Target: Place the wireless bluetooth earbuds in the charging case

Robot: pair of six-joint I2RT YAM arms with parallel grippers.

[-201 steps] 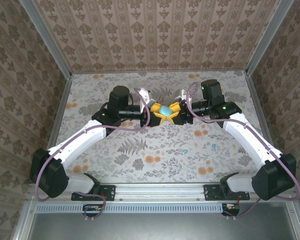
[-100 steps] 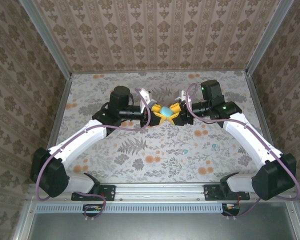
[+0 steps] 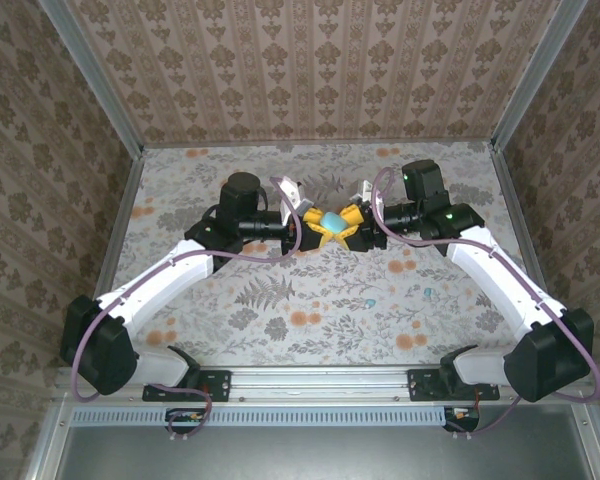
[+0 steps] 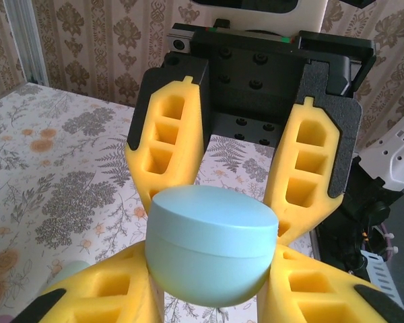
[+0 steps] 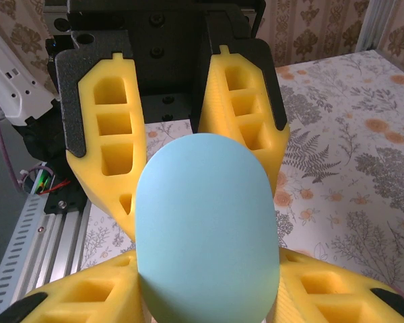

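From above, finds left gripper (image 3: pixel 318 223) and right gripper (image 3: pixel 346 223) tip to tip over the floral counter (image 3: pixel 230 320), pale blue charging case (image 3: pixel 330 219) between them. Spots tiny earbuds (image 3: pixel 371 301) lying nearer the bases, well apart. At left wrist, shows left gripper clenched on the case. At right wrist, shows case between right fingers; cannot tell whether grasping or released.
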